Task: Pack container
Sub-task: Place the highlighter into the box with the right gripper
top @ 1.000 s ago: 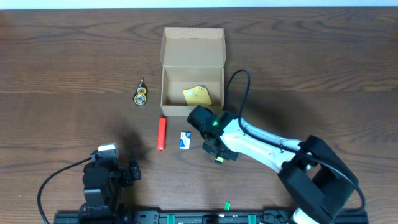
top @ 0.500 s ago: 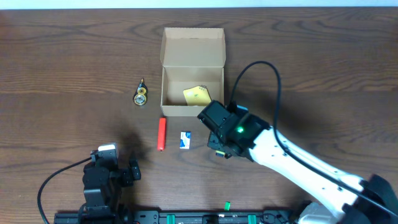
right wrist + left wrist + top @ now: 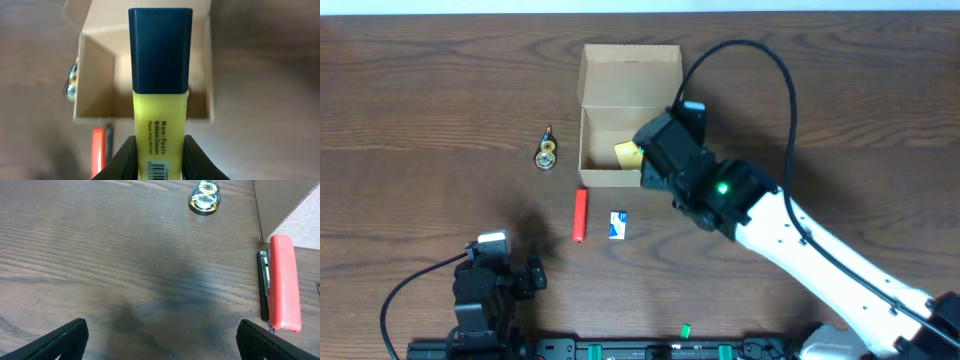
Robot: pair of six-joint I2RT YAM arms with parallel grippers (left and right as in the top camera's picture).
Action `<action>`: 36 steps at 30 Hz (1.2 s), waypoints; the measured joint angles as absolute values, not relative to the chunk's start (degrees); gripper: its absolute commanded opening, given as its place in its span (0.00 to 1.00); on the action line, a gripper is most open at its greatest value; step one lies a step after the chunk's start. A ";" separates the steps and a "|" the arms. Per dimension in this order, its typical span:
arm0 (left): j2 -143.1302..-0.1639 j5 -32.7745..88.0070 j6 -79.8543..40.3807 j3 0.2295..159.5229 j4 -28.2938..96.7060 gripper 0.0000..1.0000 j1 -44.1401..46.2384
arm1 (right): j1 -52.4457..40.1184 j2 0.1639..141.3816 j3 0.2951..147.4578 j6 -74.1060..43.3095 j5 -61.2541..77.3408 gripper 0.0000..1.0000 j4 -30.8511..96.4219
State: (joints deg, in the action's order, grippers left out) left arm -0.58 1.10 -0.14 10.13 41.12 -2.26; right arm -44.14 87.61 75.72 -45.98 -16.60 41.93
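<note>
The container (image 3: 605,135), a tan cardboard box with its flap lid (image 3: 630,75) open, sits at the table's centre back with a pale yellow sticky-note pad (image 3: 627,153) inside. My right gripper (image 3: 159,155) is shut on a yellow highlighter (image 3: 159,115) whose dark cap (image 3: 159,50) points over the container (image 3: 95,75). In the overhead view the right gripper (image 3: 660,150) hovers above the box's near right corner. My left gripper (image 3: 160,342) stands open over bare table, nothing between its fingers (image 3: 65,340); overhead, the left gripper (image 3: 525,278) is at the front left.
A red, clip-backed item (image 3: 579,215) lies just in front of the box, also seen as the red item (image 3: 284,282) from the left wrist. A small white-and-blue packet (image 3: 617,225) lies beside it. A gold trinket (image 3: 547,152) rests left of the box.
My right arm has carried the highlighter from the table beside the white-and-blue packet back and up over the box's near right corner. The left arm has not moved.
</note>
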 measured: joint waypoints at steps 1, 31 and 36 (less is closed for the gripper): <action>-0.58 1.10 -0.14 10.13 41.12 0.95 -2.26 | -42.94 89.30 75.75 -44.64 -16.84 0.22 40.10; -0.58 1.10 -0.14 10.13 41.12 0.95 -2.26 | -38.70 110.00 86.56 -36.14 -13.91 0.38 42.41; -0.58 1.10 -0.14 10.13 41.12 0.95 -2.26 | -38.70 110.00 86.56 -36.12 -13.89 0.37 41.25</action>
